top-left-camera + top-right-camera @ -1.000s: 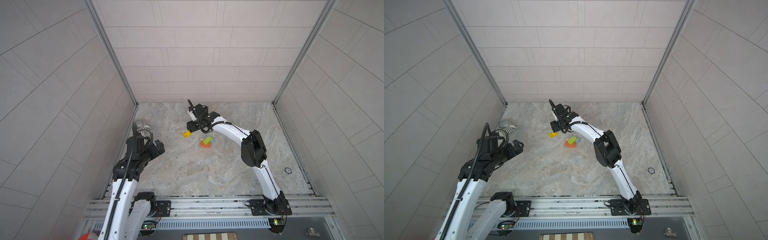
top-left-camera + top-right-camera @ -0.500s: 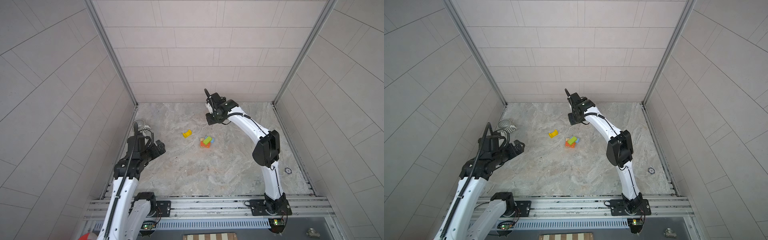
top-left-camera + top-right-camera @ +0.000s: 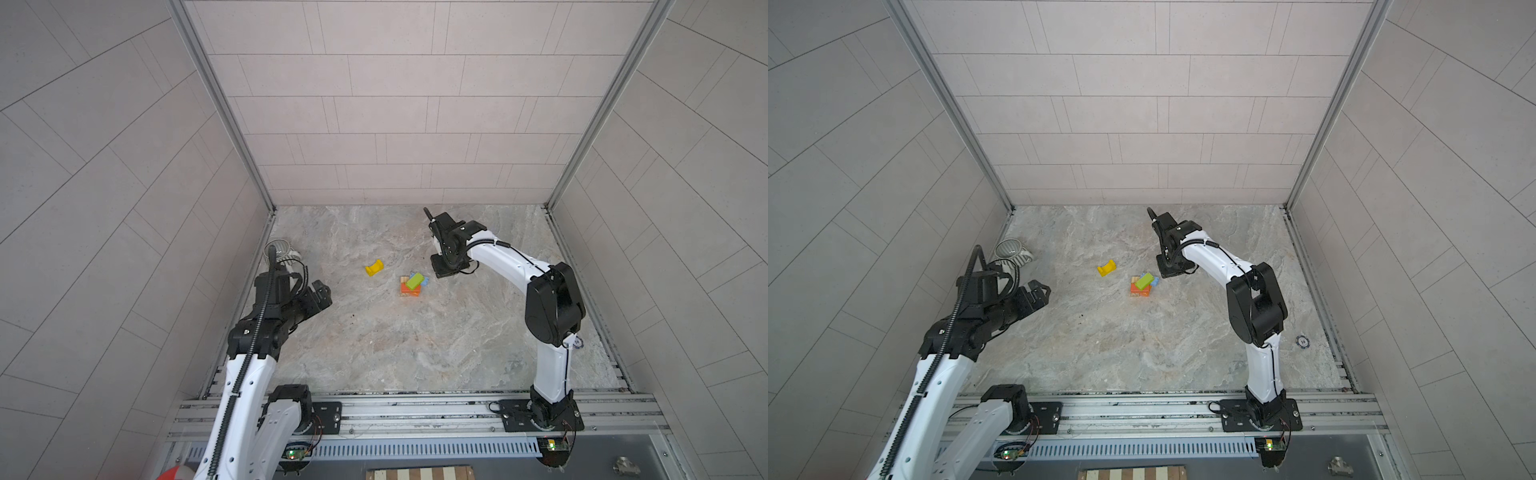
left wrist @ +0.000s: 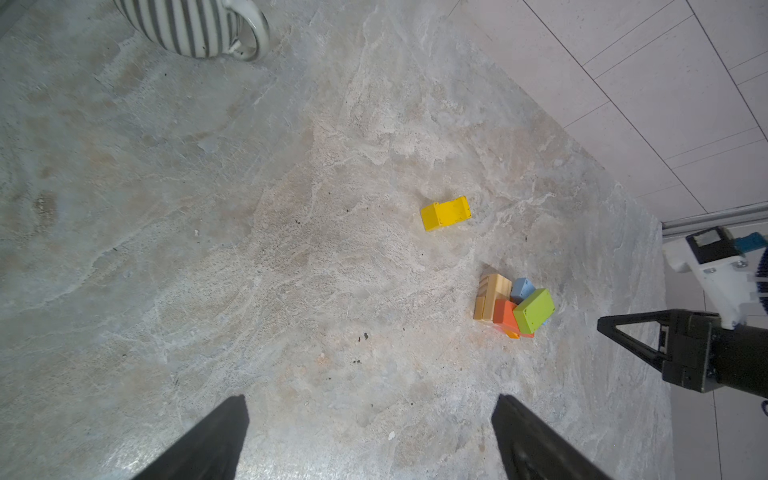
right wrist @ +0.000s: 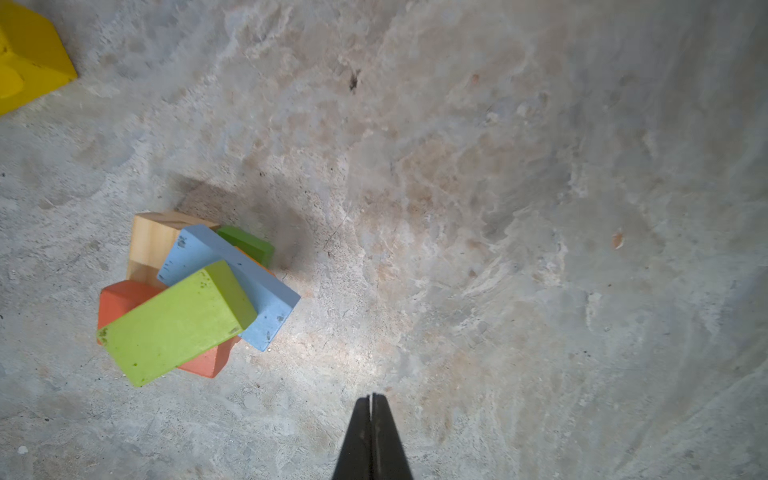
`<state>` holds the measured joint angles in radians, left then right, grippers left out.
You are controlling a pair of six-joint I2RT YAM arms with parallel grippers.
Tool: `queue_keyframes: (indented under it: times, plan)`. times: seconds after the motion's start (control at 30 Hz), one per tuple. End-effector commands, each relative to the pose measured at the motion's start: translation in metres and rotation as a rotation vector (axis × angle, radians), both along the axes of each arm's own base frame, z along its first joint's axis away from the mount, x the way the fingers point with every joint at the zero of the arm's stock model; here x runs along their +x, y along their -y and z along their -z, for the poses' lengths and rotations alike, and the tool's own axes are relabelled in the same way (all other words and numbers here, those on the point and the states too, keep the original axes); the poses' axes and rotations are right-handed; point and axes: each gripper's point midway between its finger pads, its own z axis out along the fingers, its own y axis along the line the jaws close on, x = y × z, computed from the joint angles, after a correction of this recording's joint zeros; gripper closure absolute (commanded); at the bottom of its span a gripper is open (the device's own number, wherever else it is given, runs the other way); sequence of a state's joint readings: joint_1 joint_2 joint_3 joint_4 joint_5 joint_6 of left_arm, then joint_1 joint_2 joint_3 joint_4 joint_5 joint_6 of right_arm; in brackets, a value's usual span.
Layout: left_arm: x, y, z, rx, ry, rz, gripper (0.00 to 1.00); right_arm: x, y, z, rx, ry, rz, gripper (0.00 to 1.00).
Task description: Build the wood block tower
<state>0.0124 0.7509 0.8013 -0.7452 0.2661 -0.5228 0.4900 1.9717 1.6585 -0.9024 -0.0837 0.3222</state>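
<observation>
Your right claw (image 5: pixel 372 397) has its two tips pressed together, tip against tip, and hangs just beside the stack of blocks (image 3: pixel 411 285), on the side toward the desk's right edge. Your left claw (image 4: pixel 370 398) is spread wide over the left part of the desk (image 3: pixel 415 353), well apart from the blocks and near the mug (image 3: pixel 1011 252).

The desk has a grey-beige marbled stone look with a few dark specks. Pale tiled walls (image 3: pixel 395 104) close it in at the back and on both sides, with a metal post (image 3: pixel 216 108) in each back corner. A metal rail (image 3: pixel 415 409) runs along the front edge and carries both arm bases.

The only writing is on a small round disc (image 3: pixel 1303 341) near the right edge. It looks like "10", too small for you to be sure.

By count you have two arms, two claws, one striped mug and one disc. The stack sits about mid-desk, a little toward the back, low and crooked. At least five blocks show in it: a light green block (image 5: pixel 178 322) lies on top across a blue block (image 5: pixel 266 303), with an orange-red block (image 5: pixel 122 300), a tan block (image 5: pixel 150 243) and a dark green block (image 5: pixel 248 246) under them. One yellow arch block (image 3: pixel 374 267) lies alone on the desk, near the stack on its left, not touching it
</observation>
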Motion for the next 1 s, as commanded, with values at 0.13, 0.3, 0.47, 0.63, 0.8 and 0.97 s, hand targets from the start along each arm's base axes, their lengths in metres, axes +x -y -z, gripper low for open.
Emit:
queue_keyframes:
  times: [0.13, 0.3, 0.47, 0.63, 0.8, 0.97]
  plan:
    - [0.001, 0.001, -0.001, 0.006, 0.016, 0.012, 0.02, 0.004, -0.021, 0.025, 0.053, -0.025, 0.010, 1.00]
    - [0.001, 0.002, -0.001, 0.007, 0.015, 0.013, 0.03, 0.003, -0.027, 0.041, 0.043, -0.042, 0.008, 1.00]
    - [0.001, 0.002, -0.001, 0.006, 0.017, 0.015, 0.02, 0.004, -0.030, 0.048, 0.056, -0.047, 0.017, 1.00]
    - [0.001, 0.002, -0.001, 0.007, 0.017, 0.017, 0.03, 0.005, -0.036, 0.054, 0.083, -0.058, 0.024, 1.00]
    - [0.000, 0.003, -0.001, 0.006, 0.017, 0.018, 0.03, 0.006, -0.042, 0.055, 0.113, -0.058, 0.031, 1.00]
    - [0.000, 0.003, -0.001, 0.006, 0.016, 0.019, 0.02, 0.008, -0.045, 0.052, 0.131, -0.055, 0.031, 1.00]
